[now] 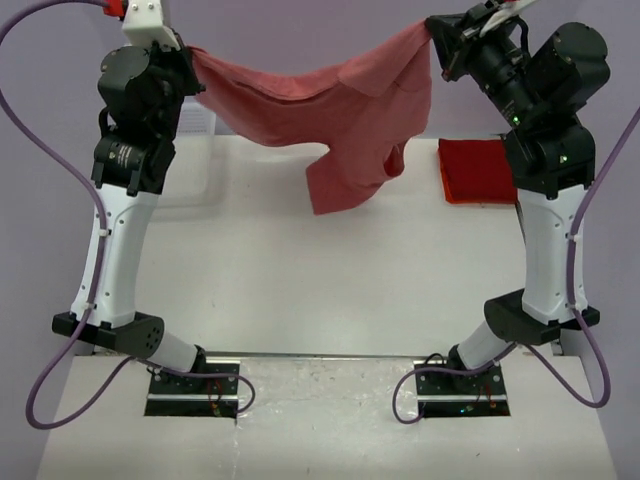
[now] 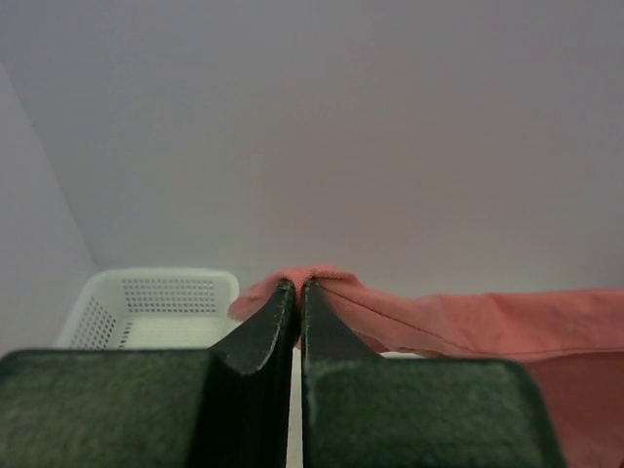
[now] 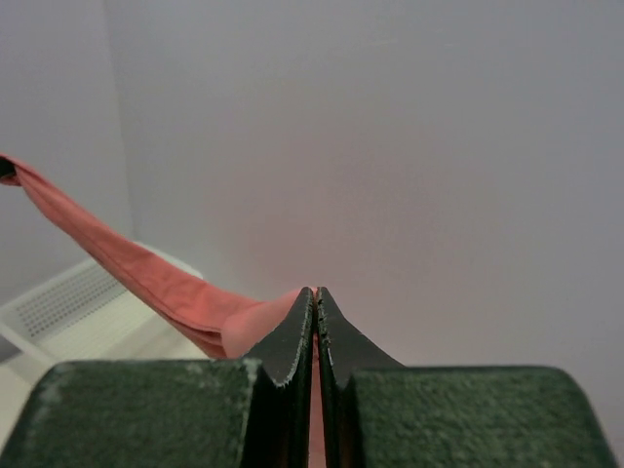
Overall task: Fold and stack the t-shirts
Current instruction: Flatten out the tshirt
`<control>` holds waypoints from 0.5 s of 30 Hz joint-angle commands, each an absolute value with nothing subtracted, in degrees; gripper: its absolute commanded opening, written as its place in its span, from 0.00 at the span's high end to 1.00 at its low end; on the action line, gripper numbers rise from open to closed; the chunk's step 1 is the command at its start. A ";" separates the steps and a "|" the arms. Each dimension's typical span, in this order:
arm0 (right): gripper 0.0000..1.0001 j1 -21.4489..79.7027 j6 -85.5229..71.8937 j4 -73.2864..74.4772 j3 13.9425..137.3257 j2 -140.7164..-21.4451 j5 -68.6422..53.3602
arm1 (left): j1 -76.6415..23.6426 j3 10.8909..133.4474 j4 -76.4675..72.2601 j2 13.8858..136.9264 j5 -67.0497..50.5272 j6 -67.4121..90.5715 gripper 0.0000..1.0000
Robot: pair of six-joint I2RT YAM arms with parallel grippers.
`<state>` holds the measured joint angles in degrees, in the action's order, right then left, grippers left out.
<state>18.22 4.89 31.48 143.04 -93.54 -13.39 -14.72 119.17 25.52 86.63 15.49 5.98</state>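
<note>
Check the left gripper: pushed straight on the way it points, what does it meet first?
The left gripper is shut on the salmon t-shirt, so cloth is at its tips. Past that, probably the bare wall; depth unclear. The white basket sits low-left, off the line.

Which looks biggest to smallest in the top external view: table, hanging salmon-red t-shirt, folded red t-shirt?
1. table
2. salmon-red t-shirt; it hangs raised, nearer the camera, so it may look larger than it is
3. folded red t-shirt; its right edge is hidden, but it is clearly the smallest
</note>
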 commanded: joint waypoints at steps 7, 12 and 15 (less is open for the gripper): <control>1.00 21.36 -2.10 32.17 138.70 -75.26 -19.76 | -14.59 116.37 28.38 72.97 6.07 10.10 1.00; 1.00 21.53 -9.04 32.70 138.52 -68.65 -25.66 | -14.59 120.84 34.87 68.91 3.87 11.51 1.00; 1.00 21.53 -13.26 31.65 139.40 -65.31 -30.75 | -14.59 121.55 35.95 66.10 3.60 12.21 1.00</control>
